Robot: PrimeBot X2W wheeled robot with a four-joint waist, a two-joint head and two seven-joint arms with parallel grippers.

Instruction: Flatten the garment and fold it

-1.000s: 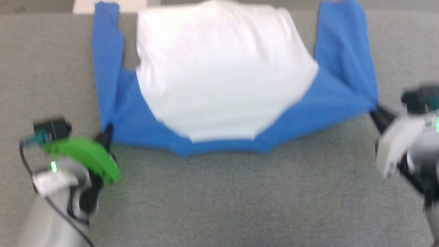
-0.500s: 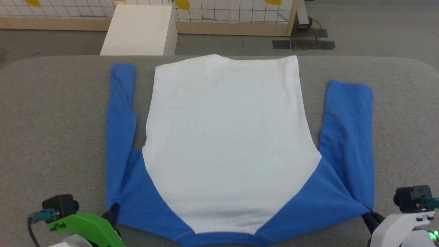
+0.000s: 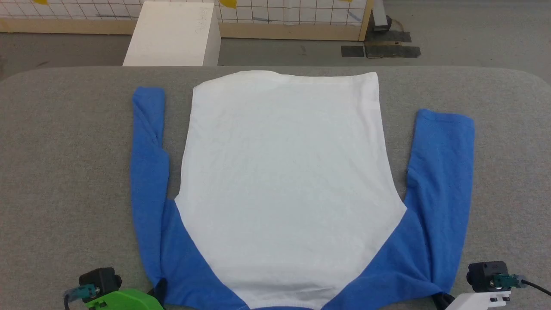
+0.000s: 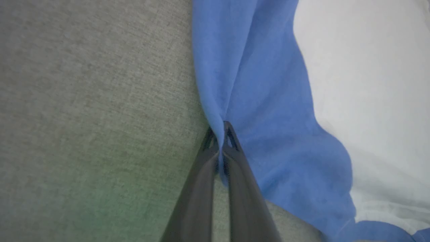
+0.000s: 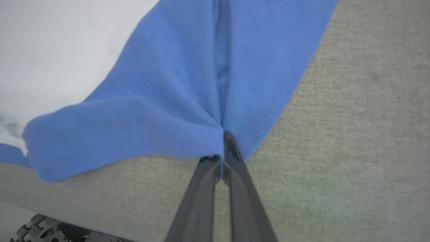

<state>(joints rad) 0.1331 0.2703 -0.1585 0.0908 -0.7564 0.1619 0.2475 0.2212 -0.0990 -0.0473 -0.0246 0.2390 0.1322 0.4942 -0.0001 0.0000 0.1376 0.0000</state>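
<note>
shirt (image 3: pixel 284 181) spread flat on grey table (image 3: pixel 64 172) — left gripper (image 4: pixel 220 129) and right gripper (image 5: pixel 220 148) each pinched tight on its blue shoulder cloth.

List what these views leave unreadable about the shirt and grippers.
- Head view: the garment, its neckline cut off by the bottom edge.
- Head view: left gripper and right gripper, mostly cut off by that edge.
- Wrist views: cloth depth inside each pinch, hidden by the fingers.

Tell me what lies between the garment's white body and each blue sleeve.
Bare grey tabletop fills both gaps in the garment, as the head view shows.
</note>
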